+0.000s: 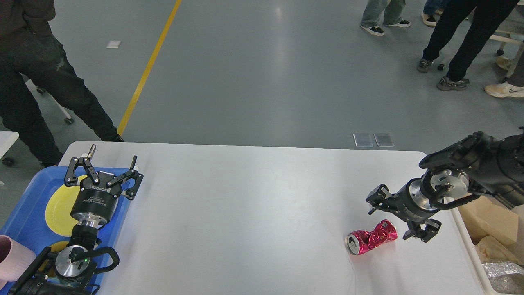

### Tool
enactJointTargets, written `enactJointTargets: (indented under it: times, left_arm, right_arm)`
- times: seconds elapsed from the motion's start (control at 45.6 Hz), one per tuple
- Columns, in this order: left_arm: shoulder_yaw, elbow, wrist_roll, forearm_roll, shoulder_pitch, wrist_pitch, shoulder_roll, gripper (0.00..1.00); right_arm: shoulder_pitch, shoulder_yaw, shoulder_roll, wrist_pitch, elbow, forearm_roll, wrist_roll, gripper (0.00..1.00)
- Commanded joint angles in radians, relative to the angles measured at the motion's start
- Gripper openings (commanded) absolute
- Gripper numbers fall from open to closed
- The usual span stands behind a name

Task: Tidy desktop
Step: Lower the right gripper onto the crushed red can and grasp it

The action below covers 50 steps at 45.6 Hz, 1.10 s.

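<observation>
The white desktop [245, 213] fills the lower half of the head view. A crushed red can [371, 238] lies on its side at the right front. My right gripper [391, 222] is open, low over the desktop, its fingers spread just right of and behind the can, not touching it. My left gripper [112, 157] is open and empty, held over the desktop's far left corner above the blue tray.
A blue tray [24, 229] with a yellow plate [59, 209] and a pink cup [12, 260] sits at the left. A cream bin [497, 241] holding cardboard and foil stands at the right. People stand on the grey floor beyond.
</observation>
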Motion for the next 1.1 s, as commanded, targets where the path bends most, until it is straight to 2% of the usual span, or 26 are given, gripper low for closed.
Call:
enactJointTargets:
  times: [0.0,0.263,0.482,0.943,1.074]
  left_arm:
    - [0.000,0.000,0.000,0.000,0.000,0.001,0.000,0.97]
    - [0.000,0.000,0.000,0.000,0.000,0.000,0.000,0.97]
    - [0.000,0.000,0.000,0.000,0.000,0.001,0.000,0.97]
    - [0.000,0.000,0.000,0.000,0.000,0.000,0.000,0.97]
    - [0.000,0.000,0.000,0.000,0.000,0.000,0.000,0.97]
  right_arm:
    - [-0.031,0.003,0.000,-0.012,-0.034,0.010,-0.001,1.00]
    - [-0.160,0.129,0.002,-0.020,-0.078,0.010,-0.004,1.00]
    - [-0.248,0.199,0.006,-0.030,-0.176,0.035,-0.004,1.00]
    - [-0.321,0.224,0.017,-0.040,-0.262,0.089,-0.005,0.99]
    - [-0.341,0.224,0.020,-0.040,-0.299,0.090,-0.005,0.94]
